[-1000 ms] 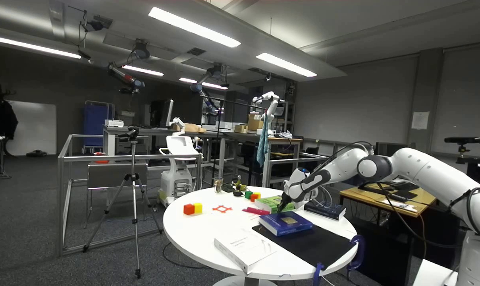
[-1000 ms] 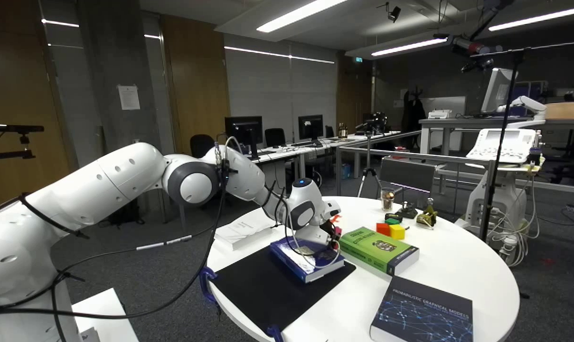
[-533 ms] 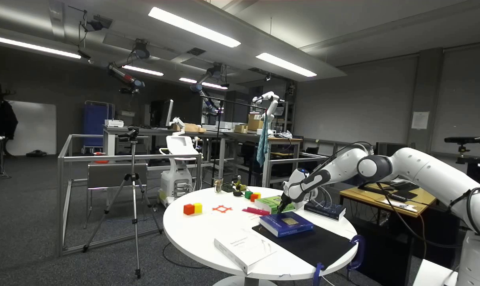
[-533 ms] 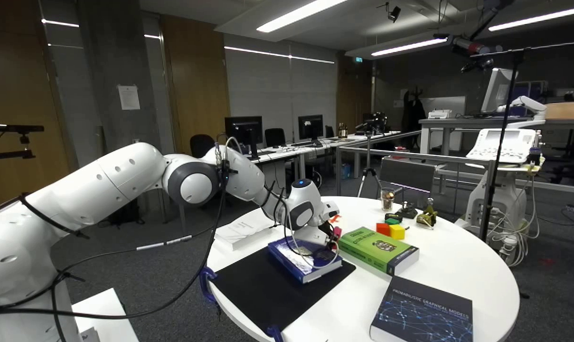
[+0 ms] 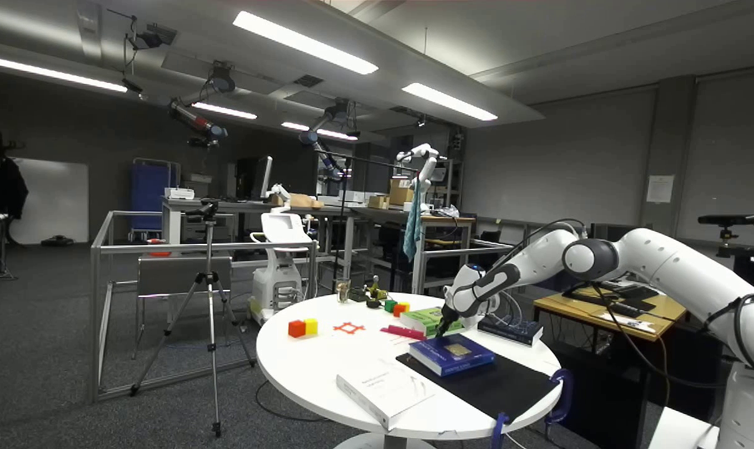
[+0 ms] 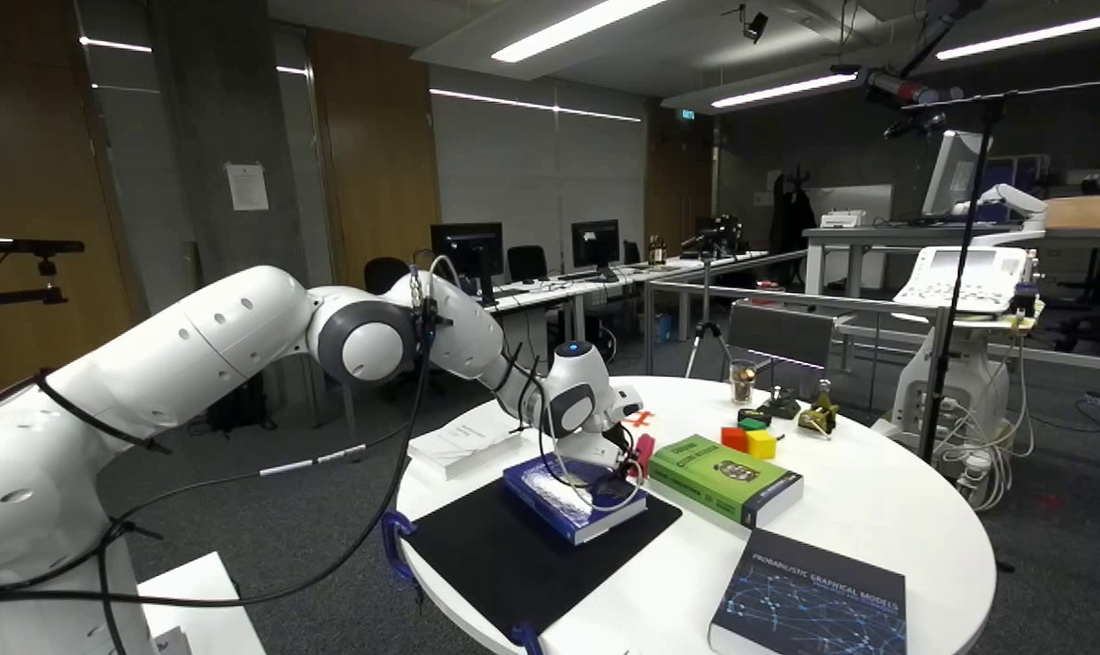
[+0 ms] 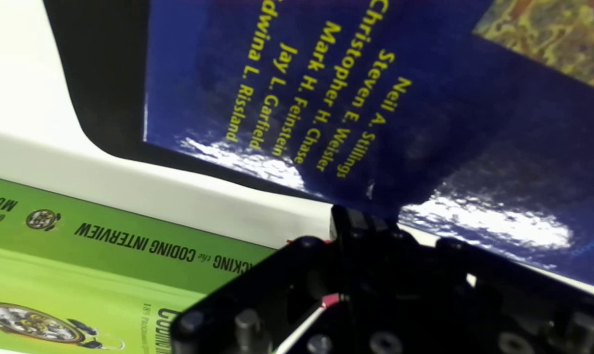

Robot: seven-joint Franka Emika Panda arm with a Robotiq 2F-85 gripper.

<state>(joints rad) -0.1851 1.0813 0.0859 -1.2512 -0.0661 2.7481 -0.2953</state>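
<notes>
the jaws are together, with nothing to be seen between their tips, and in the wrist view those tips stand at the long open edge of a blue book (image 7: 277, 103), the edge opposite its spine. they look to be touching it, though whether they press on the cover or against the pages is hidden. from the jaws the book lies toward the arm's base (image 6: 40, 546): in both exterior views it sits on the robot's side of the tips, flat on a black mat (image 6: 513, 564) on the round white counter (image 6: 913, 509). its long axis runs roughly crosswise to the line from jaws to base, along the very edge where the tips stand, and the spine faces the base. the tips meet that edge in from the one corner the wrist view shows; the opposite corner is out of that frame. across a strip of bare counter, a green book (image 6: 727, 478) lies roughly parallel to this edge, and a pink thing (image 5: 405, 332) rests near both. a white book (image 5: 386, 393) and a dark book (image 6: 809, 591) lie well apart from the jaws, toward opposite sides of the mat.
</notes>
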